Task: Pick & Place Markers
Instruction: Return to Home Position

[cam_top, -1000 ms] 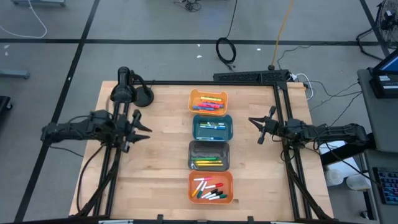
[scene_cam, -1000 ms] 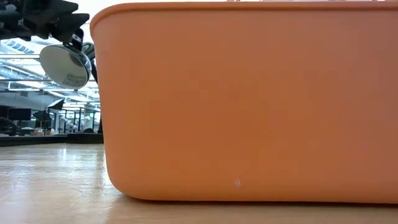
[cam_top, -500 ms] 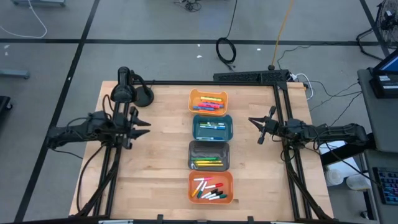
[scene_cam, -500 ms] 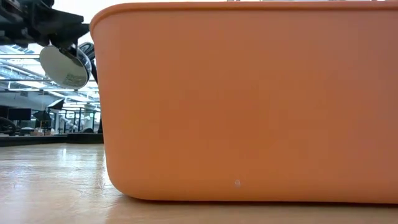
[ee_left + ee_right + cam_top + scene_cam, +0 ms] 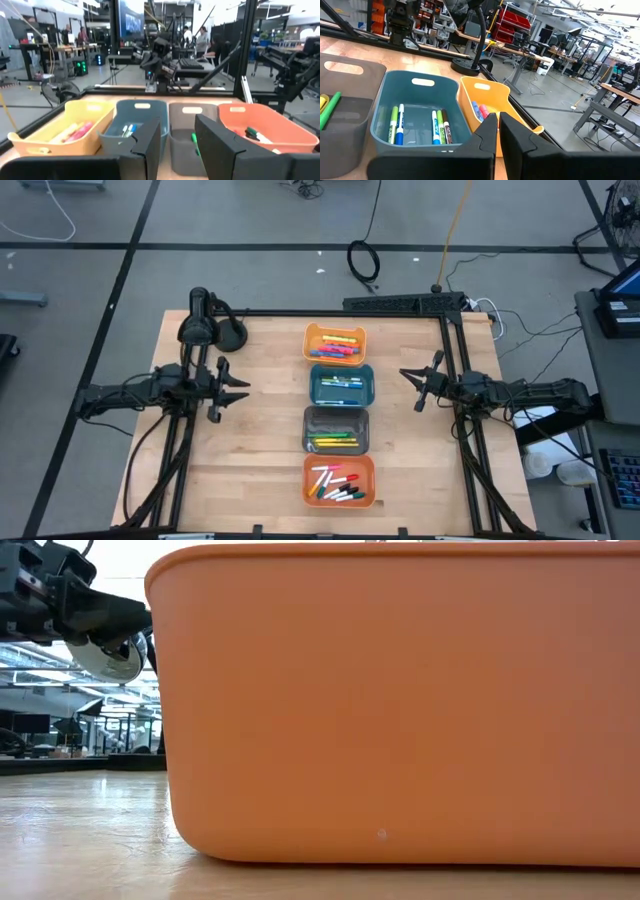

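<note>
Markers [image 5: 338,488] lie inside four bins lined up mid-desk [image 5: 260,450]. Left gripper [image 5: 240,389] hovers beside the teal bin [image 5: 316,385], fingers apart, empty; right gripper [image 5: 412,388] sits opp. side, fingers nearly together, also empty. In the low view the orange bin [image 5: 400,710] blocks nearly everything - only a bit of the left arm shows.

in the low view the orange bin [image 5: 400,700] fills the frame, cut off at 3 o'clock, hiding its own markers [image 5: 338,485].
</note>
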You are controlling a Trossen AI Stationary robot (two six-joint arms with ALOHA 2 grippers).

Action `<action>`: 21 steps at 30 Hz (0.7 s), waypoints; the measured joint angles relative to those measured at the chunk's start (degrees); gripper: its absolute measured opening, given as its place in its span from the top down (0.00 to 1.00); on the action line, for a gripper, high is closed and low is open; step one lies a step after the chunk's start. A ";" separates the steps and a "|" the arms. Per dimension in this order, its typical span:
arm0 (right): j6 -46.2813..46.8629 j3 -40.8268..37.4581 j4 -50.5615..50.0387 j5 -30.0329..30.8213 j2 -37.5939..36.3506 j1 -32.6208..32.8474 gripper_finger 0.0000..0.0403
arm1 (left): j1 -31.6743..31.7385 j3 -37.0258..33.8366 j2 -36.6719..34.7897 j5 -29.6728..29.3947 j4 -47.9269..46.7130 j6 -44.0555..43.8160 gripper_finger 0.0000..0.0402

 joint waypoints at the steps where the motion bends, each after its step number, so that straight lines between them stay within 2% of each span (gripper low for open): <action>1: 0.02 0.00 0.00 0.02 0.00 -0.02 0.97 | 0.00 0.00 0.00 0.00 -0.54 0.03 0.68; 21: 0.02 -0.02 0.00 0.02 -0.02 0.00 0.97 | 0.00 0.02 0.81 -0.35 -2.64 1.29 0.68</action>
